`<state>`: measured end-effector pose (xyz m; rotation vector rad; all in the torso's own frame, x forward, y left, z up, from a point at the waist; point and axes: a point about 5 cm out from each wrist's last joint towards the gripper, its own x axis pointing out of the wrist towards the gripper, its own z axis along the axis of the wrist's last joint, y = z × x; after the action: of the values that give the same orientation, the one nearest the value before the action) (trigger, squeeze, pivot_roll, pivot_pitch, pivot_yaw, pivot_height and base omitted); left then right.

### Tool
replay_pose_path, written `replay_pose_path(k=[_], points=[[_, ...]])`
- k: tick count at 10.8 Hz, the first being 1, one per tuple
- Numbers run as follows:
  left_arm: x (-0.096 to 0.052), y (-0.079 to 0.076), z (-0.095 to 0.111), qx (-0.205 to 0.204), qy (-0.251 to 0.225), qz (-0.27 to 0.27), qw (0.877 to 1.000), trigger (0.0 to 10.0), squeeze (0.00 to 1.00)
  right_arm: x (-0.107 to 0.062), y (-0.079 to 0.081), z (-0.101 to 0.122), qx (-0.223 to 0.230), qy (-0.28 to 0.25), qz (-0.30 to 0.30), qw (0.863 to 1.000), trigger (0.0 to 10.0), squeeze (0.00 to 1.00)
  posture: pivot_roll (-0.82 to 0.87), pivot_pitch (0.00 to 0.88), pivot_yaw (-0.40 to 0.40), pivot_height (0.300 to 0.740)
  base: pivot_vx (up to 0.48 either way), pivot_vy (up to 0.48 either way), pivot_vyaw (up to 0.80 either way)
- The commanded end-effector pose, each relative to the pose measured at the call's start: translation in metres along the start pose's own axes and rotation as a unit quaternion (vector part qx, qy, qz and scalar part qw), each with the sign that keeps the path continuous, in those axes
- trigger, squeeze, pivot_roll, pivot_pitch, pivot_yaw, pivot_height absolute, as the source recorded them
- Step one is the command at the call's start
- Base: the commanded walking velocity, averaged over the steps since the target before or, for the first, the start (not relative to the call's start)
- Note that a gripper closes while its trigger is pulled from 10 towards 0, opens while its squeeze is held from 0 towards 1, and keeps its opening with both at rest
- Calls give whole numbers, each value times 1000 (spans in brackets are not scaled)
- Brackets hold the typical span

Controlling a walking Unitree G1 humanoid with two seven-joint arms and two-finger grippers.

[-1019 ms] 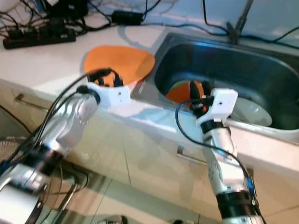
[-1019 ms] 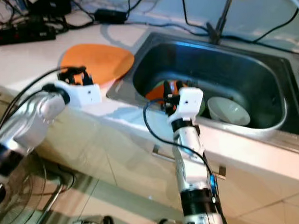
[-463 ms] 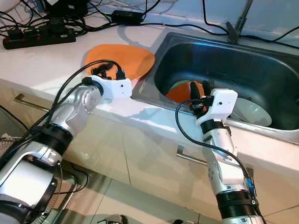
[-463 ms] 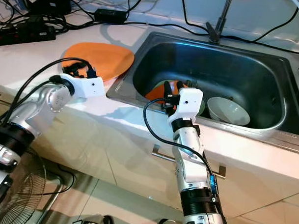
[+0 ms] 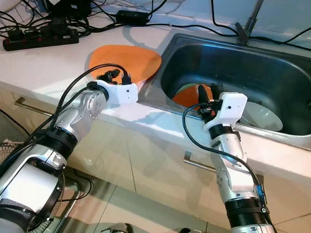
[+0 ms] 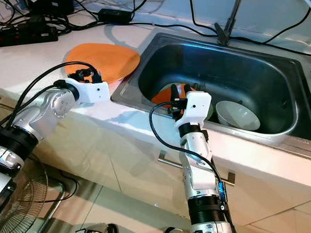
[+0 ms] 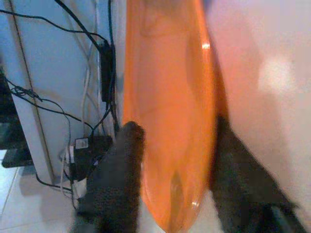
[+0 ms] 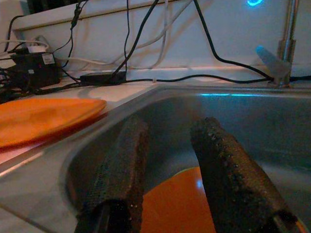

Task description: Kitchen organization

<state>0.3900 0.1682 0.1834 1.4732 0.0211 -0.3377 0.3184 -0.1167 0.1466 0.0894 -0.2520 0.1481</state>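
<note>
**Left hand set around an orange plate at the sink's edge, right hand held over the basin**

A white table (image 5: 39,66) is seen running across the scene, with a steel sink (image 5: 239,63) sunk into its right part and pale cabinet fronts (image 5: 143,167) below its front edge. At the table's back left corner a black power strip (image 5: 40,40) and a tangle of black cables (image 5: 72,11) are laid along the wall.

A flat orange plate (image 5: 128,62) is placed on the table just beside the sink's left rim. The left hand (image 5: 114,75) is brought to the near edge of this plate. In the left wrist view, the two black fingers (image 7: 116,184) are seen spread, one on each side of the plate's rim (image 7: 170,145), with the rim lying between them; whether the pads are pressed on the plate cannot be told.

Inside the sink, a second orange plate (image 5: 189,94) is seen leaning at the front left of the basin, with a green edge showing behind it. A white bowl (image 6: 238,114) is resting to its right on the basin floor.

The right hand (image 5: 206,91) is held above the sink's front rim, over the orange plate in the basin. Its fingers (image 8: 121,165) are seen parted in the right wrist view, with nothing gripped between them.
</note>
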Motion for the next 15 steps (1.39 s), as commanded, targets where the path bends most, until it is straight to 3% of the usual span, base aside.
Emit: replay_pose_path(k=[1,12,14,15], points=[[0,-12,-1,1,2,-26,1000,0,0,0,1,-5,1,16,0,1000,10000,0,60,115,19,740,0,0,0],[0,-6,-2,-3,-9,-22,1000,0,0,0,0,-6,1,19,0,1000,10000,0,59,114,19,740,0,0,0],[-2,14,6,24,-31,46,998,0,0,-1,-1,-6,0,20,-3,1000,10000,0,60,114,19,740,0,0,0],[-6,32,19,38,-65,116,990,2902,0,2,-1,-5,-2,19,-3,1000,10000,0,59,113,18,740,0,0,0]])
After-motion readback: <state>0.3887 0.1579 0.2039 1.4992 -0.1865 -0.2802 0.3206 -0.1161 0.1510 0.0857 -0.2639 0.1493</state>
